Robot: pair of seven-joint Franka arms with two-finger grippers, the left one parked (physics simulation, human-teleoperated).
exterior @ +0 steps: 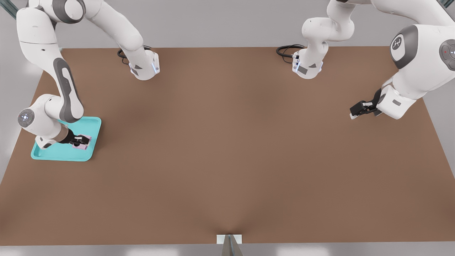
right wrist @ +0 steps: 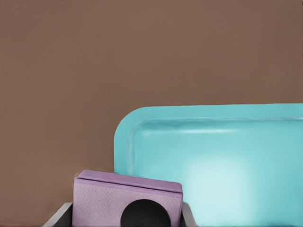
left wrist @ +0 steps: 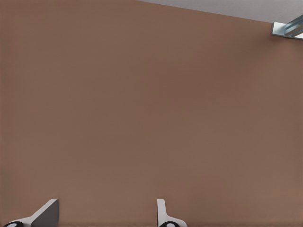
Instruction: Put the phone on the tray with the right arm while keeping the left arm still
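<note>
The teal tray [exterior: 57, 151] lies near the table's edge at the front view's left. My gripper [exterior: 81, 139] reaches low over the tray's right half and is shut on the pale lilac phone [exterior: 85, 144], which sits within the tray's outline. In the right wrist view the phone [right wrist: 128, 198] is clamped between the two grey fingertips [right wrist: 61, 216], one black lens facing the camera. The tray [right wrist: 213, 161] spreads behind it with a rounded corner. Whether the phone touches the tray floor cannot be told.
The brown table [exterior: 227, 149] stretches wide to the front view's right of the tray. Two arm bases [exterior: 144, 65] with black cables [exterior: 288, 49] stand at the back. A small grey bracket [exterior: 229, 240] sits at the front edge. The parked gripper [exterior: 360, 108] hangs at far right.
</note>
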